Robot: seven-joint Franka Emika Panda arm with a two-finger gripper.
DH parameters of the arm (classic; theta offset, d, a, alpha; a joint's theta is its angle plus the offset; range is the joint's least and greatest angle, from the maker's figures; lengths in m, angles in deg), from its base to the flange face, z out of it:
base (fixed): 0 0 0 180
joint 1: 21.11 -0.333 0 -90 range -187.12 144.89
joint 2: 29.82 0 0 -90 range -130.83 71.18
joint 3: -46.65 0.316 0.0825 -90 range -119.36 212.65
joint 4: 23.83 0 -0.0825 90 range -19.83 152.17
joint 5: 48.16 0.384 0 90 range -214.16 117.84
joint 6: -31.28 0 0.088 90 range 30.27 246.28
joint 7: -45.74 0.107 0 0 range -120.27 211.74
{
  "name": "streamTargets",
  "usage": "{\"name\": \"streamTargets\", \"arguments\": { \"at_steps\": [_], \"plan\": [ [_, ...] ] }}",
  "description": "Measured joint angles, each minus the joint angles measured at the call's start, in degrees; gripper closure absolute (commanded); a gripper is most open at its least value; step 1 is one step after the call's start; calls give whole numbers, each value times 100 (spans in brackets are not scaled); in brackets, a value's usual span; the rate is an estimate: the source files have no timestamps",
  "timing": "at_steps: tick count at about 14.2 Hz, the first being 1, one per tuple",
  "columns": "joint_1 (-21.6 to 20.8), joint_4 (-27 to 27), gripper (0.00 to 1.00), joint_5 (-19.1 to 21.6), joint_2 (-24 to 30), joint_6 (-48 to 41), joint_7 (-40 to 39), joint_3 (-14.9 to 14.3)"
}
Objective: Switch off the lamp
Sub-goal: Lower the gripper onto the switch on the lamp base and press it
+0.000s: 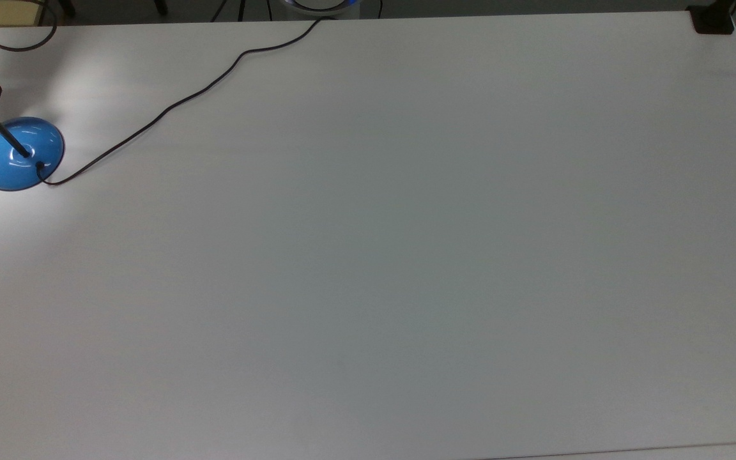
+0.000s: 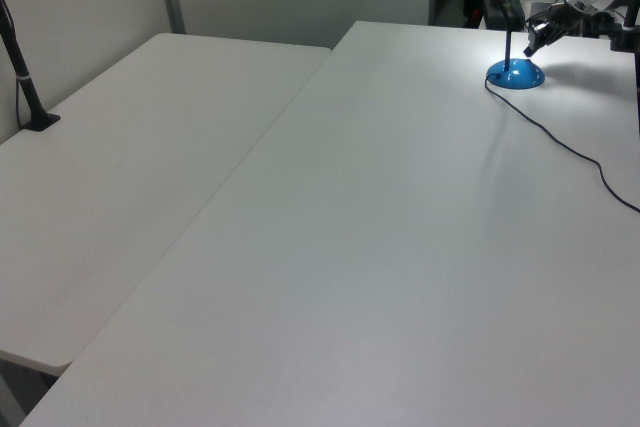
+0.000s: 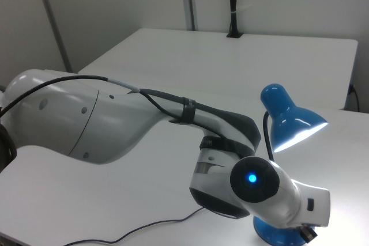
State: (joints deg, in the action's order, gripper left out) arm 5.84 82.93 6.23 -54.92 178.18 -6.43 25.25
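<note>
Spanning white table (image 1: 406,255), lit lamp (image 1: 20,153)

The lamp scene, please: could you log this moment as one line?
lamp: lit, on table | gripper: beside lamp base, above it | switch: not yet pressed

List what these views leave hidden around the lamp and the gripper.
- Top view: lamp head cut off by the top view's left edge.
- Right view: lamp base mostly behind the robot's wrist.
- Left view: gripper too small to read.
- Any switch: not discernible.
</note>
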Motion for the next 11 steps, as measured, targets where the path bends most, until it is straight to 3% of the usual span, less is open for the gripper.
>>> {"name": "streamTargets", "arguments": {
  "at_steps": [11],
  "plan": [
    [84,-18,100,0,-28,9,-57,107]
  ]
}}
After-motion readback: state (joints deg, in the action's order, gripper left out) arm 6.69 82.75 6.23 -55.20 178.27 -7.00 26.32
